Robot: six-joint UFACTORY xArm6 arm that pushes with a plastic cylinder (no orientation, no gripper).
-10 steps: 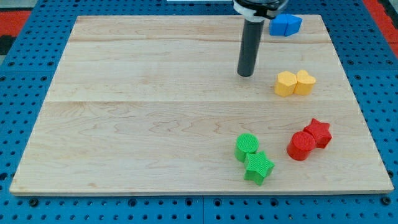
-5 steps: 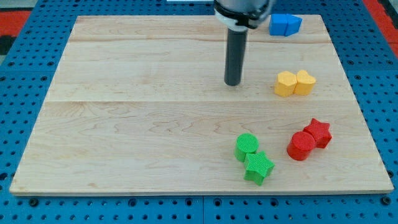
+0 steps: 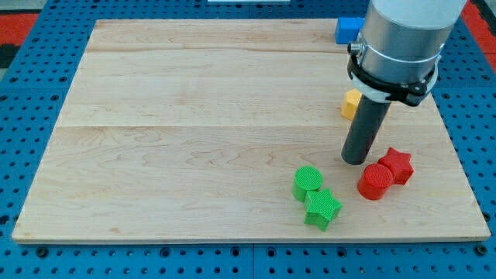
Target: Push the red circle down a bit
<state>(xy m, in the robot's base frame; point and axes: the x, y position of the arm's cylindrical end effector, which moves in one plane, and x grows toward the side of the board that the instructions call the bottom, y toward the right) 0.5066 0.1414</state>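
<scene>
1. Nearest, at the view's bottom, the green star (image 3: pixel 322 208) lies close to the surface's (image 3: pixel 178 147) lower edge, with the green circle (image 3: pixel 307 183) touching it at about 11 o'clock.
2. To the right of the green pair, at roughly 3 o'clock from the green circle, sits the red circle (image 3: pixel 376 181), the task's block, in the lower right part of the surface.
3. The red star (image 3: pixel 397 165) touches the red circle at about 1 o'clock from it.
4. My tip (image 3: pixel 356 160) stands on the surface just beside the red circle, at about 11 o'clock from it; whether it touches the circle cannot be told.
5. The end effector is a plain dark rod with nothing to open or close, so it holds nothing; above the rod a wide grey body of the arm fills the view's upper right.
6. Farther up, a yellow block (image 3: pixel 351 103) shows only its left part from behind the rod, at about 12 o'clock from my tip; its shape cannot be made out.
7. Farthest, near the surface's top edge, a blue block (image 3: pixel 348 29) also shows only in part beside the arm's body, at about 12 o'clock from the yellow block.
</scene>
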